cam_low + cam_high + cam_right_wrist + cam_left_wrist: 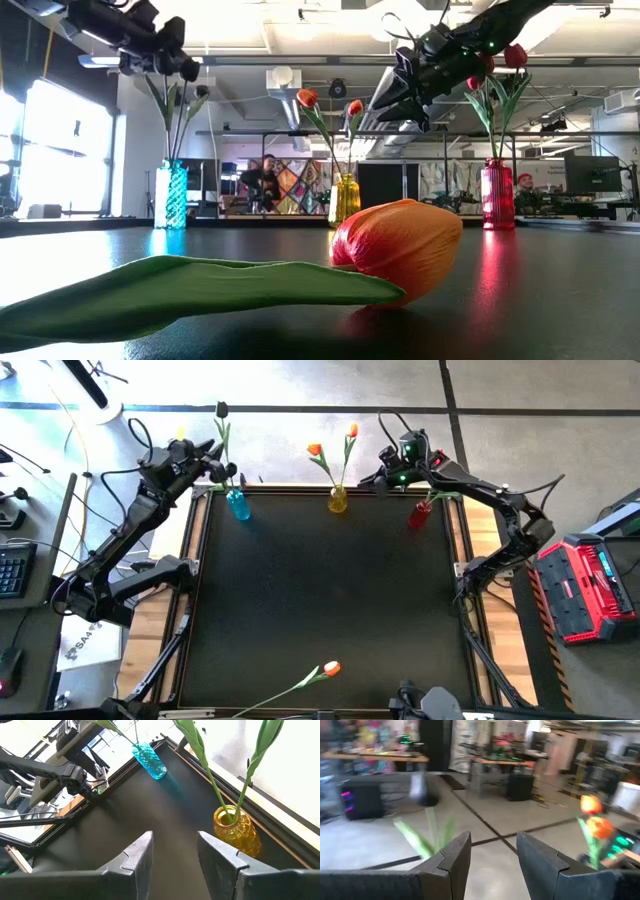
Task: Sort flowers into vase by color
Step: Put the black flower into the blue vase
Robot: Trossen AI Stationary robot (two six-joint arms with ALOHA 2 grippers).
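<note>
From above, an orange tulip (pixel 330 669) lies near the table's (pixel 320 600) front edge, stem trailing leftward. Three vases line the back edge.

At table level, its head is orange-red with a broad green leaf (pixel 190 285). It looks light and soft, so the thin stem seems the best hold.

The left gripper (pixel 492 852) is released, holding nothing.

The right gripper (pixel 175 852) is likewise released, above the yellow vase (pixel 236 831).
</note>
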